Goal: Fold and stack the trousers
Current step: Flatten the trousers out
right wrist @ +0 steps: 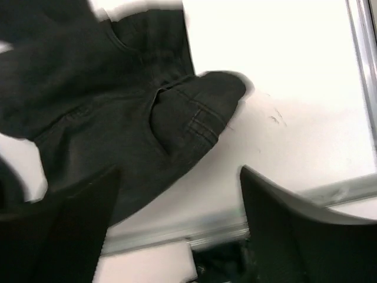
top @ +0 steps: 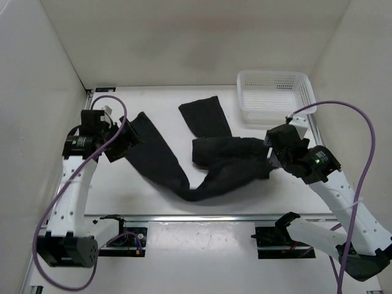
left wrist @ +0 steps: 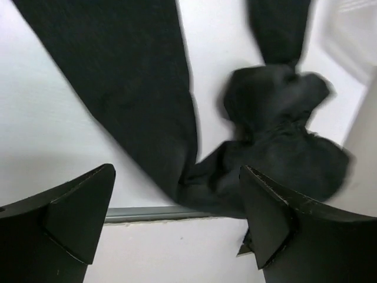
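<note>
**Ana:** Where are the trousers (top: pixel 211 165)?

**Ben:** Sprawled across the middle of the table (top: pixel 141 196), not folded at all. One leg trails out to ten o'clock and the other points to twelve. The waist end is heaped at three. The white basket (top: pixel 271 73) sits at one o'clock, apart from them.

**Ana:** Has either arm got hold?

**Ben:** No. The left gripper (left wrist: pixel 177 177) hangs over the ten o'clock leg, jaws spread wide, nothing between them. The right gripper (right wrist: pixel 179 177) is spread too, above the heap. Its wrist view is smeared, so I'd only say it looks empty, with one finger perhaps brushing the cloth.

**Ana:** How will they handle?

**Ben:** Light and limp, I'd judge. Lift one spot and the rest will sag and drag. The cloth is matte, so probably not slippery, and there's nothing to break.

**Ana:** Where would you take hold, then?

**Ben:** At the thick parts. The stitched pocket edge (right wrist: pixel 200 121) and the waistband at three o'clock give a firmer bite. Take a leg hem with the other arm and pull it flat. A pinch mid-leg would only gather a bunch.
</note>
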Robot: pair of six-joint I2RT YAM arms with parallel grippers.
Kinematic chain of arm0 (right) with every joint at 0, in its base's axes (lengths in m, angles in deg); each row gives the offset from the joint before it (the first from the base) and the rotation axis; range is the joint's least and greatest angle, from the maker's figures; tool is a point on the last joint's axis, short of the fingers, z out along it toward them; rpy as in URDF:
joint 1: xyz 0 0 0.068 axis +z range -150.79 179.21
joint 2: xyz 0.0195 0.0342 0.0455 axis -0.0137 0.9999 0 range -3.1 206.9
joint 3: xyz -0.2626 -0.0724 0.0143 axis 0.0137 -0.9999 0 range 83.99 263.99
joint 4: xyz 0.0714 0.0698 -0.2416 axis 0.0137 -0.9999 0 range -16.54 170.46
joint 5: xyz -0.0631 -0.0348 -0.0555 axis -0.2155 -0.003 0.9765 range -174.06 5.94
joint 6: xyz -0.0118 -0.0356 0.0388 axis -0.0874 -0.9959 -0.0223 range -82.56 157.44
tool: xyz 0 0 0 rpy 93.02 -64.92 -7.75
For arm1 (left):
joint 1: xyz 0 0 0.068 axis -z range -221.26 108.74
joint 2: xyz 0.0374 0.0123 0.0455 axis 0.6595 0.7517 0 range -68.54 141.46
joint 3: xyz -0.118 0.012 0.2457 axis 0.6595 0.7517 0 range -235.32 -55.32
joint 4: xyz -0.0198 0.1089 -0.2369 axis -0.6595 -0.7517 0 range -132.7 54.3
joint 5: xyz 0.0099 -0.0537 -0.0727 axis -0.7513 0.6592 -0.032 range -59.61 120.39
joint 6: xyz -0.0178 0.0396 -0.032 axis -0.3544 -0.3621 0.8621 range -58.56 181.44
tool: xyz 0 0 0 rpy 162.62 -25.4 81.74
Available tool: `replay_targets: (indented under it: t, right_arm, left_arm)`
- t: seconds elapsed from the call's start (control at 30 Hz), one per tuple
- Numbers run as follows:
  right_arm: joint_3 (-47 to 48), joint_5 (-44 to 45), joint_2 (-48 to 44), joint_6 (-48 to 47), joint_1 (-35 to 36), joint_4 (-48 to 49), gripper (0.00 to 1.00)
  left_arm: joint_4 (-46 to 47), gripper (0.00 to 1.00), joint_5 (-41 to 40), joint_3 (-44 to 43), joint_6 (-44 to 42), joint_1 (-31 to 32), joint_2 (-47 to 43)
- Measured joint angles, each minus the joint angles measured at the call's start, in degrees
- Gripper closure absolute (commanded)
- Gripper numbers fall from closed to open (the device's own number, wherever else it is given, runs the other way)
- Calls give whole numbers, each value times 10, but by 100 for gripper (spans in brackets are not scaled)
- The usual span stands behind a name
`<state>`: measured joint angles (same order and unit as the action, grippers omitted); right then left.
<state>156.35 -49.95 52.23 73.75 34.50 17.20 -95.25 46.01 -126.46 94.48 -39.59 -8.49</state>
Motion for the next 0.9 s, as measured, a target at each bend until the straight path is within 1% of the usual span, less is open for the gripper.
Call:
replay_targets:
  t: [0.03, 0.07, 0.1, 0.13, 0.17, 0.2, 0.23, 0.27, 0.3, 0.33, 0.37, 0.4, 0.43, 0.47, 0.5, 0.53, 0.57, 0.6, 0.63, 0.67, 0.77, 0.9]
  right_arm:
    - [-19, 0, -4, 8, -2, -12, 9]
    - [-29, -1, -7, 14, -3, -23, 12]
    - [-32, -2, -10, 19, -5, -30, 28]
    - [-33, -2, -15, 24, -8, -30, 41]
    - [-32, -2, -21, 27, -12, -29, 54]
    - [-32, -5, -25, 30, -16, -28, 67]
    - [-31, -9, -29, 33, -22, -28, 89]
    - [-31, -14, -31, 36, -29, -28, 98]
    - [-32, -27, -32, 43, -37, -26, 100]
    - [-39, -43, -33, 50, -44, -20, 100]
    - [-61, -61, -41, 57, -51, -1, 100]
    - [-91, -86, -51, 69, -56, 13, 97]
    - [-127, -113, -63, 83, -61, 25, 91]
    - [-170, -143, -77, 98, -64, 38, 74]
    - [-212, -171, -93, 117, -66, 50, 60]
    - [-259, -202, -111, 134, -67, 54, 42]
    - [-289, -221, -127, 153, -67, 53, 12]
    - [-315, -239, -144, 168, -68, 52, 6]
    - [-331, -252, -162, 182, -68, 46, 2]
    - [-338, -260, -177, 194, -68, 42, 0]
    - [-339, -281, -210, 233, -68, 39, 0]
    - [-364, -304, -210, 265, -71, 56, 0]
  left_arm:
    - [-2, 15, -7, 10, 0, 0, 16]
    - [-4, 31, -16, 12, 0, 0, 37]
    - [-3, 49, -24, 10, 0, 0, 52]
    - [-1, 79, -33, 2, -2, 0, 64]
    - [0, 88, -42, -8, -3, 0, 75]
    - [0, 90, -53, -22, -7, -1, 83]
    - [2, 90, -63, -37, -9, -2, 92]
    - [6, 90, -71, -50, -11, -3, 101]
    - [13, 90, -81, -58, -11, -4, 109]
    - [20, 90, -90, -59, -11, -6, 115]
    - [24, 66, -96, -54, -10, -10, 122]
    - [28, 46, -100, -43, -11, -16, 129]
    - [34, 20, -101, -26, -8, -24, 136]
    - [40, 1, -101, -3, -5, -35, 145]
    - [44, 0, -98, 19, -7, -44, 155]
    - [49, 0, -92, 46, -1, -56, 167]
    - [54, 0, -87, 70, 3, -65, 178]
    - [57, 0, -84, 93, 4, -74, 192]
    - [57, 0, -81, 109, 6, -79, 207]
    - [58, 0, -77, 120, 7, -83, 222]
    - [71, 0, -65, 127, 13, -85, 264]
    - [98, 0, -56, 116, 21, -85, 326]
